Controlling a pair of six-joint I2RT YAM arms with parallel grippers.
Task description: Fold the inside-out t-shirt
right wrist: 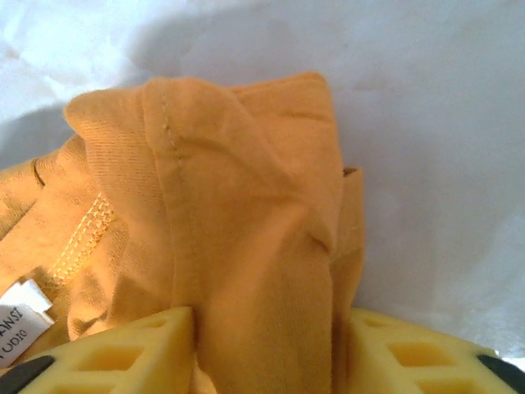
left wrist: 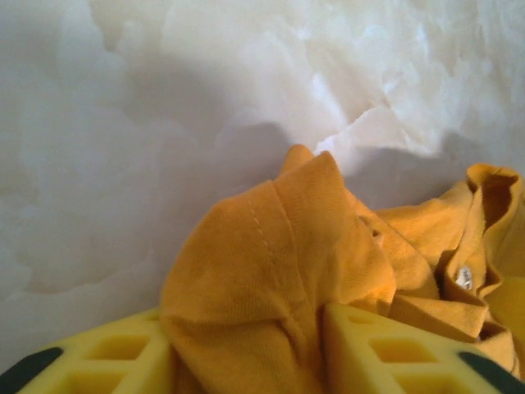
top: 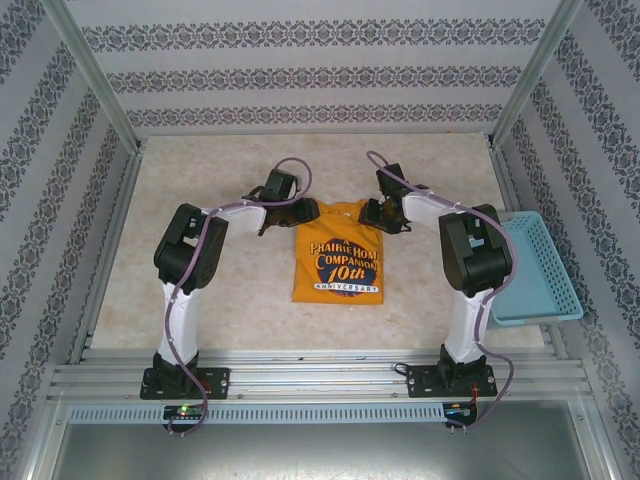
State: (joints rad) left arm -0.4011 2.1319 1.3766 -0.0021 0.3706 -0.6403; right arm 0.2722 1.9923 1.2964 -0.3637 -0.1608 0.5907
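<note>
Slip risk at t-shirt (top: 338, 262) shoulders.
Left gripper (left wrist: 246, 351) and right gripper (right wrist: 264, 349) are each closing on a small cloth bunch; uneven pull may free one.

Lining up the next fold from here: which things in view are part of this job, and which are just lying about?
In the job: t-shirt; left hand and right hand, each closing on its cloth.
Lying about: light-blue basket, off to the right.

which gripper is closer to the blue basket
Right. The right gripper is about to grip the t-shirt at its far corner, left of the basket; the left gripper is about to grip the opposite corner, farther left.
</note>
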